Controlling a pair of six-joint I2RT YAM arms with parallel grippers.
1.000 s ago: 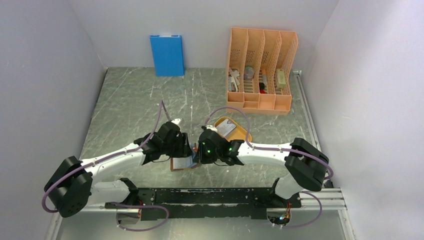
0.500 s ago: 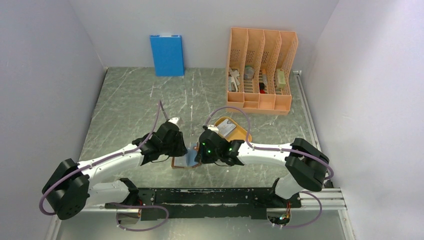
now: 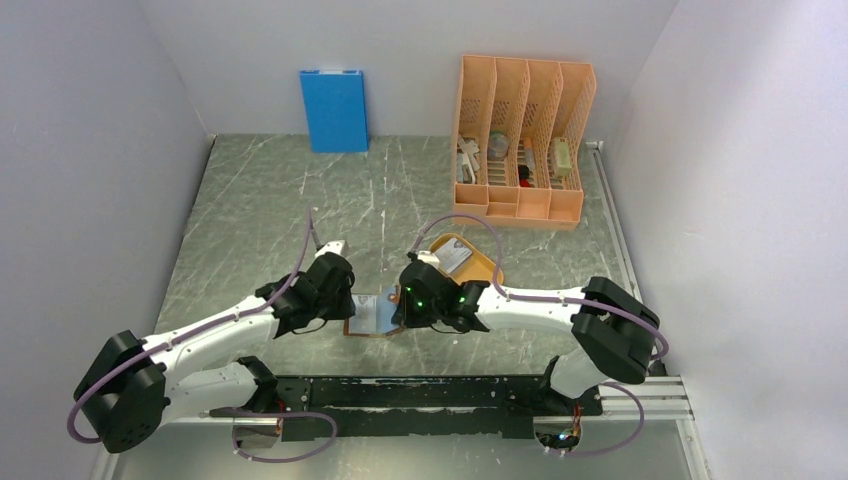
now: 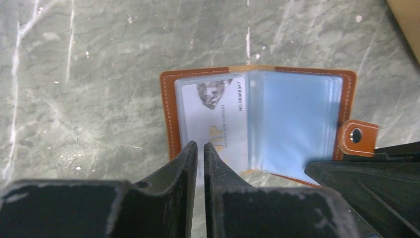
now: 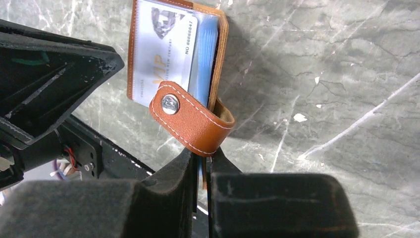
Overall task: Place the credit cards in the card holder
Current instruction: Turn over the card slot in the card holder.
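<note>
We see a tan-brown card holder point(image 4: 292, 119) with white stitching, a pale blue-white card point(image 4: 210, 119) lettered in gold, on a grey, white-veined marbled table point(image 4: 99, 74).

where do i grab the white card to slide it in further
Probably the card's near short edge, the only part sticking out of the holder. Come in low from the near side, along its length; the rest lies flat inside.

A brown leather card holder point(image 4: 257, 124) lies open on the grey marble table point(image 4: 89, 74) at frame centre. A white VIP card point(image 4: 210, 119) sits in its left sleeve, and its snap tab point(image 4: 356, 136) is at right. The left gripper point(image 4: 200, 146) at bottom centre has its jaws almost together. The right gripper point(image 4: 346, 158) meets the holder's lower right edge.
</note>
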